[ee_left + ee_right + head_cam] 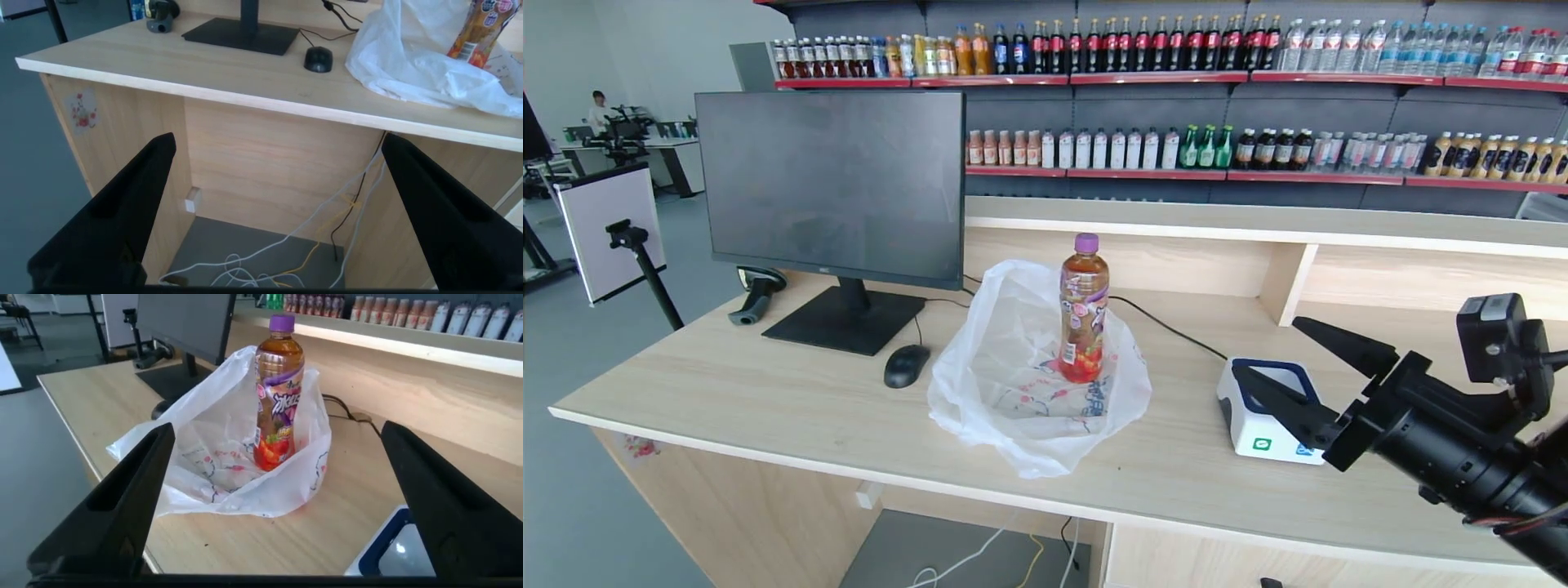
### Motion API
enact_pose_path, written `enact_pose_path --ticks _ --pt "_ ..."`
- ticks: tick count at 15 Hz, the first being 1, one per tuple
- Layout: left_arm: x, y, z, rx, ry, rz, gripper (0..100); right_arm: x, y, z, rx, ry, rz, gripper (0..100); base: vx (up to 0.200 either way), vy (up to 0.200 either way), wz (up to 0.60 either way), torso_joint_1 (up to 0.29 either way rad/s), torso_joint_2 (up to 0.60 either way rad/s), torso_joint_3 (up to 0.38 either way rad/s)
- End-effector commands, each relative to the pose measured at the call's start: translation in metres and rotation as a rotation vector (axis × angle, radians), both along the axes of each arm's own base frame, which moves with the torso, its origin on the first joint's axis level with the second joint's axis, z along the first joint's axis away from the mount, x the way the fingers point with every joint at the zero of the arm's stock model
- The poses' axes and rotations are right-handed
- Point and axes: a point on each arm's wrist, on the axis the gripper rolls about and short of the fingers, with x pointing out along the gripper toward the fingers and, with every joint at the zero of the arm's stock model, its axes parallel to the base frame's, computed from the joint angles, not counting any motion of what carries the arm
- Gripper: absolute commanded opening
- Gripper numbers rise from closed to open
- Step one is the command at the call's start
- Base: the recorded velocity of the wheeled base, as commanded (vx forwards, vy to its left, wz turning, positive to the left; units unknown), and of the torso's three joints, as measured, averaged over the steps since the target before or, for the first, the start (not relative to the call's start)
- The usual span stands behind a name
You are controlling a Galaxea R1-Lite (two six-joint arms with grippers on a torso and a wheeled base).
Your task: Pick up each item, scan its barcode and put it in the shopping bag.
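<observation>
Bottle: a clear plastic bottle of amber drink with a purple cap stands upright inside the bag, touched by neither gripper.
Bottle label: purple and red wrap with a white patch low on its side; the characters are too small to read.
Bag: a thin, white, see-through plastic shopping bag lies open and crumpled on the counter, with its walls slumped around the bottle's foot.
Bag print: red and blue marks, folded over and unreadable.
Counter: a light wood checkout counter; a small flower sticker sits on its front panel.
Scanner: a white box scanner with a blue rim stands just beside the bag; it has a small green square mark on its front, and its top is partly hidden behind a black finger.
Right gripper: held over the scanner, jaws spread wide, nothing between them.
Left gripper: low in front of the counter's edge, jaws wide apart, holding nothing.
Cut off: in the left wrist view the bottle's upper part runs out of frame.
Nearby: a black flat monitor and a black mouse.
</observation>
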Motion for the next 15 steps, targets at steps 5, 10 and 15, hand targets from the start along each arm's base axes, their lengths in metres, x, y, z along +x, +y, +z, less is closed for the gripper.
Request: enact_pose_path --ticks 5,10,15 --pt "0.0 0.0 0.0 -0.011 0.001 0.001 100 0.005 -0.004 -0.001 0.001 0.003 -0.027 100 -0.2 0.0 0.0 0.004 0.0 0.003" --pt "0.0 0.0 0.0 -0.007 -0.001 -0.001 100 0.01 -0.016 0.0 0.012 0.009 -0.084 100 -0.12 0.0 0.0 -0.001 0.0 0.003" --pt "0.0 0.0 0.0 -0.007 -0.001 -0.001 100 0.012 -0.017 0.001 0.016 0.002 -0.091 100 0.0 0.0 -0.48 -0.001 0.0 -0.001"
